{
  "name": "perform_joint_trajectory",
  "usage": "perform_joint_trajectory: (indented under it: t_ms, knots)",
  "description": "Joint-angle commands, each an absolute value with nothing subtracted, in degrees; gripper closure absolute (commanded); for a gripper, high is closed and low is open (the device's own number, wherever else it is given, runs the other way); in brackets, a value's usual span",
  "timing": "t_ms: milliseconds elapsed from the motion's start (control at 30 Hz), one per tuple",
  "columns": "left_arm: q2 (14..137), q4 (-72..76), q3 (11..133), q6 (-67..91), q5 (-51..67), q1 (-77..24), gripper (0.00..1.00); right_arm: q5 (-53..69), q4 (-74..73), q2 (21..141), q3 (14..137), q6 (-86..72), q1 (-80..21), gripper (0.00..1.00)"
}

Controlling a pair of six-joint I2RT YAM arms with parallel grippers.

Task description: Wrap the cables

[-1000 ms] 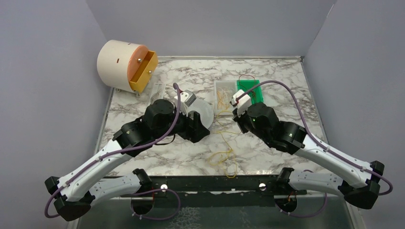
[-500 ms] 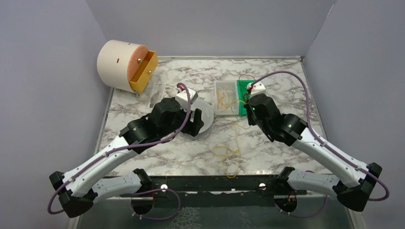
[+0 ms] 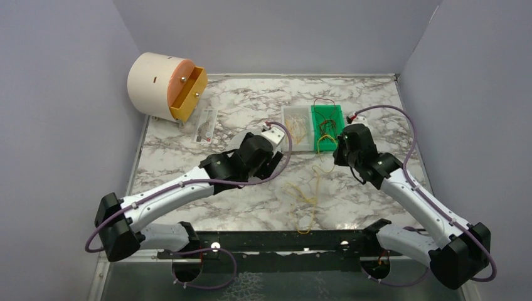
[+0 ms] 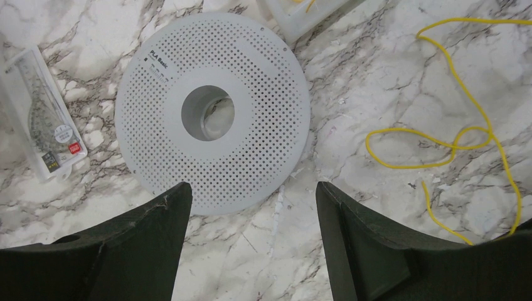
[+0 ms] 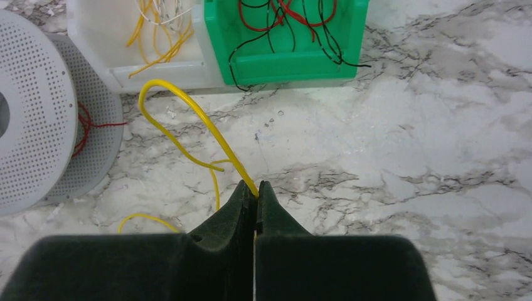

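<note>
A thin yellow cable point(image 5: 188, 116) rises in a loop from my right gripper point(image 5: 256, 188), which is shut on it just in front of the trays. The rest of the cable lies in loose loops on the marble in the top view point(image 3: 307, 197) and in the left wrist view point(image 4: 464, 132). My left gripper point(image 4: 251, 188) is open and empty, high above the near edge of a white perforated spool point(image 4: 263, 94). The spool also shows at the left of the right wrist view point(image 5: 37, 125), with a red cable point(image 5: 85, 125) between its discs. In the top view my left arm hides the spool.
A white tray point(image 5: 94, 63) holds yellow cables and a green tray point(image 5: 288, 63) holds red and black ones, both at the back centre. A bagged protractor point(image 4: 47, 125) lies left of the spool. A white cylinder with an orange drawer point(image 3: 166, 81) stands back left.
My right gripper has moved right and down with the yellow cable, dragging its loops. My left arm has swung right over the spool, covering it in the top view.
</note>
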State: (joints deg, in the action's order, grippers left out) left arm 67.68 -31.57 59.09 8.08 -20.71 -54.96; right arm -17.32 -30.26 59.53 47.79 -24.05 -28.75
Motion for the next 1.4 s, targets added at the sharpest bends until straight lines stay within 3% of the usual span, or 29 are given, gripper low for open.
perform_joint_trajectory:
  t_ms: [0, 300, 867, 1367]
  knots:
    - [73.8, -29.6, 61.0, 5.4, -29.5, -59.2, 0.25, -10.1, -25.5, 58.0, 46.1, -28.3, -27.2, 0.99]
    - [88.9, -29.5, 64.8, 8.7, -43.6, -62.8, 0.25, -10.2, -24.4, 52.4, 41.7, -34.5, -27.1, 0.99]
    - [105.5, -27.3, 69.1, 10.0, -53.1, -64.1, 0.31, -9.8, -24.2, 48.5, 37.4, -35.0, -27.1, 0.99]
    - [105.5, -27.0, 69.6, 8.6, -60.6, -65.0, 0.67, -9.0, -24.1, 47.2, 36.8, -34.9, -27.1, 0.99]
